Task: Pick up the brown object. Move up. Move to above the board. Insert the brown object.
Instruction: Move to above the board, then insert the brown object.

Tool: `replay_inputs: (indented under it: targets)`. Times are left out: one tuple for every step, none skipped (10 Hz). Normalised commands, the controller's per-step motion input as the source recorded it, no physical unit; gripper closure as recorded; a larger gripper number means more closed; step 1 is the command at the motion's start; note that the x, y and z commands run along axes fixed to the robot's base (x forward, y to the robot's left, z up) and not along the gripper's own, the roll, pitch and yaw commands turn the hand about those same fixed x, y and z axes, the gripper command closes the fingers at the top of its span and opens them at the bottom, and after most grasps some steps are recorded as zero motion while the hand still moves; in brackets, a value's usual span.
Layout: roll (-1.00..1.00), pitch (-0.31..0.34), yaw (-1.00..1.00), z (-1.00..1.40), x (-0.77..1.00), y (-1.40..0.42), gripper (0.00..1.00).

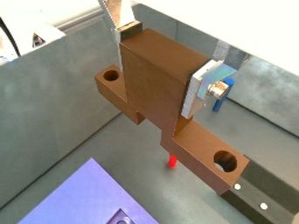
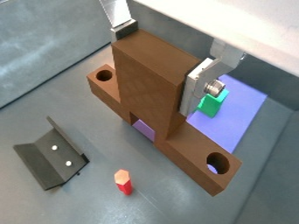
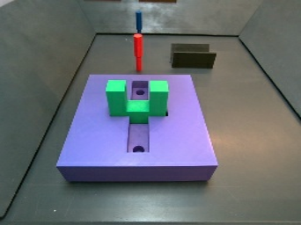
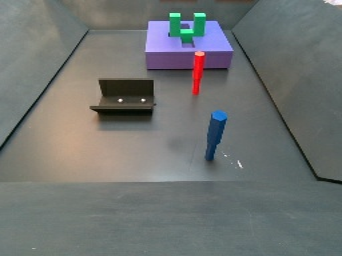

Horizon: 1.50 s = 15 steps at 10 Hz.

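In both wrist views my gripper [image 1: 162, 61] [image 2: 162, 59] is shut on the brown object [image 1: 155, 83] [image 2: 149, 87]. Its silver fingers [image 1: 200, 86] clamp the upright chunk on two sides. The long flat bar [image 1: 214, 166] hangs below with a round hole near its end, well above the floor. The purple-blue board [image 3: 94, 132] [image 4: 167, 52] lies flat and bears the green U-shaped block [image 3: 139, 98] [image 4: 187, 26]. Parts of the board show under the held piece [image 2: 242, 114] [image 1: 82, 197]. The gripper does not show in the side views, and only the lower edge of the brown object shows at the top.
A red peg [image 3: 137, 51] [image 4: 198, 72] [image 2: 121, 181] and a blue peg [image 4: 215, 135] [image 3: 136, 21] stand upright on the grey floor. The fixture [image 4: 124, 96] [image 3: 193, 56] [image 2: 54, 157] stands beside them. Grey walls enclose the floor.
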Motion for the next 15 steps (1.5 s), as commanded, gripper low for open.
replay_inputs:
  targets:
    - [-0.04, 0.063, 0.00, 0.24, 0.04, 0.00, 1.00]
    - [0.04, 0.159, 0.04, 0.40, 0.32, -1.40, 1.00]
    - [0.12, 0.175, 0.04, 0.35, 0.32, -1.40, 1.00]
    - [0.13, 0.196, 0.04, 0.34, 0.36, -1.40, 1.00]
    - [0.07, 0.204, 0.02, 0.35, 0.47, -1.40, 1.00]
    - [0.06, 0.185, 0.02, 0.20, 0.27, -0.77, 1.00]
    - [0.08, 0.167, 0.01, 0.10, 0.15, -0.36, 1.00]
    - [-0.01, 0.000, 0.00, 0.00, 0.00, 0.00, 1.00]
    - [-0.17, -0.060, -0.44, 0.00, 0.00, 0.00, 1.00]
    - [-0.24, -0.109, -0.84, 0.00, 0.00, 0.00, 1.00]
    - [-0.22, -0.123, -0.92, 0.00, 0.00, -0.01, 1.00]
    - [-0.19, -0.116, -0.94, 0.00, 0.00, -0.03, 1.00]
    - [-0.17, -0.114, -0.96, -0.02, 0.00, -0.03, 1.00]
    - [-0.15, -0.117, -0.98, -0.06, 0.00, -0.03, 1.00]
    - [-0.14, -0.120, -0.99, -0.07, 0.00, -0.04, 1.00]
